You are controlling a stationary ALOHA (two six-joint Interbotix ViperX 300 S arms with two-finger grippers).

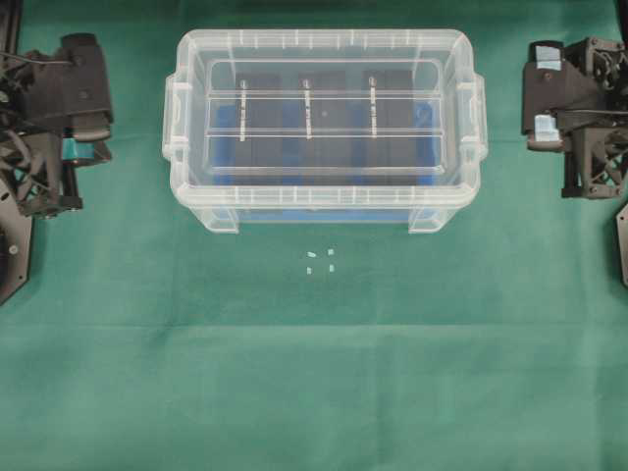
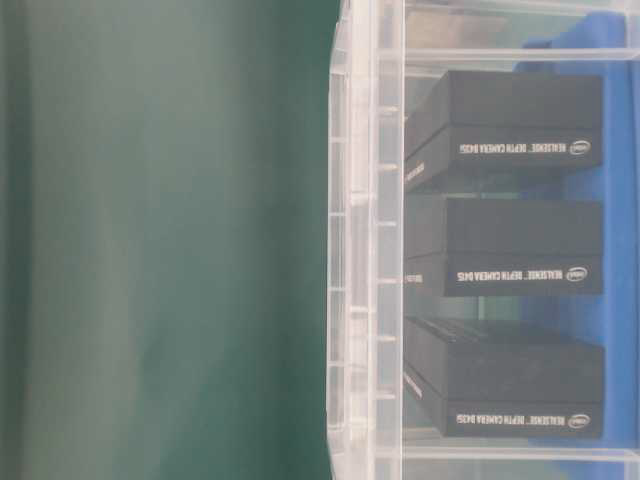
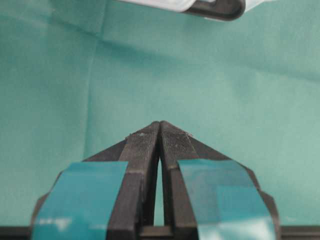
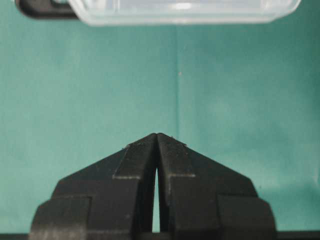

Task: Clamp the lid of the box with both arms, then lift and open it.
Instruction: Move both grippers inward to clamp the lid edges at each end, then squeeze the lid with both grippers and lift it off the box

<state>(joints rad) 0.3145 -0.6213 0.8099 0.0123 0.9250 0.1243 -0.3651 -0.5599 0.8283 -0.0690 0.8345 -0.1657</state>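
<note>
The box [image 1: 324,204], a deep clear tub with a blue base, stands on the green cloth at the back middle. Its clear lid [image 1: 324,47] lies flat on top, and three black blocks [image 1: 324,120] show through it. The table-level view shows the box's wall [image 2: 365,250] and the blocks [image 2: 510,245] side-on. My left gripper [image 1: 96,151] is far left of the box, shut and empty, its tips [image 3: 160,125] meeting over bare cloth. Far to the right, my right gripper [image 1: 538,132] is also shut on nothing, tips [image 4: 156,136] together. Neither touches the box.
Several small white marks [image 1: 319,260] lie on the cloth just in front of the box. The box's edge [image 3: 210,7] shows at the top of the left wrist view, and its edge [image 4: 185,12] at the top of the right wrist view. Green cloth [image 1: 314,392] covers the table.
</note>
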